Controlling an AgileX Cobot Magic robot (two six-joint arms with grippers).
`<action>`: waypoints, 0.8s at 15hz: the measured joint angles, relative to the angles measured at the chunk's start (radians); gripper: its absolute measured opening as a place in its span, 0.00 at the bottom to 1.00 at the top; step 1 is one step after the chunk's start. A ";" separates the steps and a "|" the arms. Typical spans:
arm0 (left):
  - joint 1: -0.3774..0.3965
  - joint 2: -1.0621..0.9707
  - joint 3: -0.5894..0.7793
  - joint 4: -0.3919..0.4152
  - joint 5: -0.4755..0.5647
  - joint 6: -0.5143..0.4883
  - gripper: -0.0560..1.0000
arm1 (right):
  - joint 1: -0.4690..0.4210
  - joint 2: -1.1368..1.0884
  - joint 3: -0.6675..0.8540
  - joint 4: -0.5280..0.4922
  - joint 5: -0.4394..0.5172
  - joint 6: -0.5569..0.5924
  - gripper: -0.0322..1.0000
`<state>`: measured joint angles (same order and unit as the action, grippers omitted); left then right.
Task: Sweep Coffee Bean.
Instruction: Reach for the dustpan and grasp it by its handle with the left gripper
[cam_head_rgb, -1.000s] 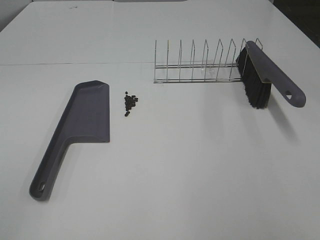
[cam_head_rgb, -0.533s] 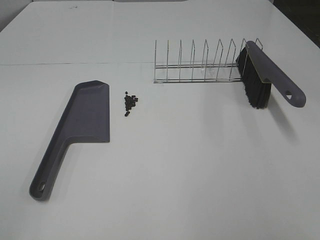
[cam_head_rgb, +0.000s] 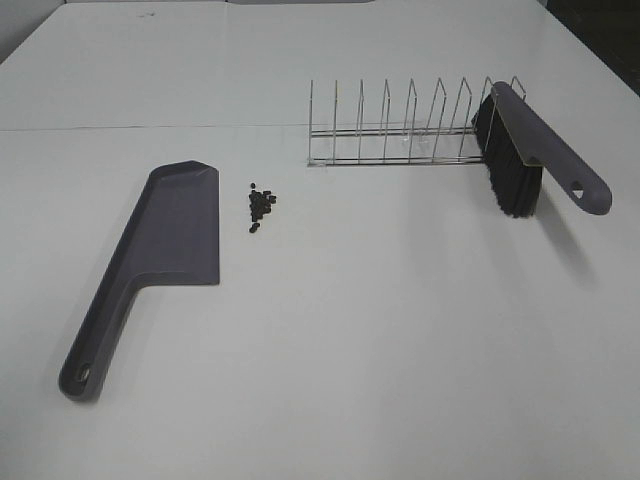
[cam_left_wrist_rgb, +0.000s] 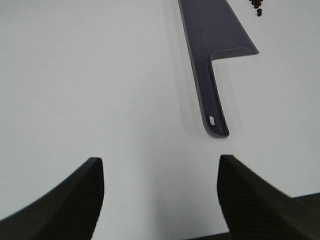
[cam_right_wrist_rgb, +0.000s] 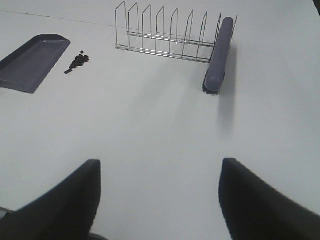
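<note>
The beans lie heaped on the tabletop, left of its middle, just beside the dustpan but not touching it. The brush leans on the rack nearer the right edge. The left jaws and the right jaws stand apart, holding nothing.

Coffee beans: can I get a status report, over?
Left tool open, empty. Right tool open, empty. Coffee beans piled beside dustpan, unswept. Brush propped against wire rack; nothing in the way.

Left end effector, right end effector — jaws parted.
</note>
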<state>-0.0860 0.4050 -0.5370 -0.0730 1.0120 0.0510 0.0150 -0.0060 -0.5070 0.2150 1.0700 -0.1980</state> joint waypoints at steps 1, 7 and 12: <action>0.000 0.165 -0.049 -0.008 -0.067 0.001 0.62 | 0.000 0.000 0.000 0.000 0.000 0.000 0.57; 0.000 0.624 -0.246 -0.115 -0.114 -0.003 0.62 | 0.000 0.000 0.000 0.000 0.000 0.000 0.57; 0.000 0.977 -0.455 -0.217 -0.100 -0.003 0.62 | 0.000 0.000 0.000 0.000 0.000 0.000 0.57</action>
<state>-0.0860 1.3820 -0.9920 -0.2900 0.9120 0.0480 0.0150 -0.0060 -0.5070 0.2150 1.0700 -0.1980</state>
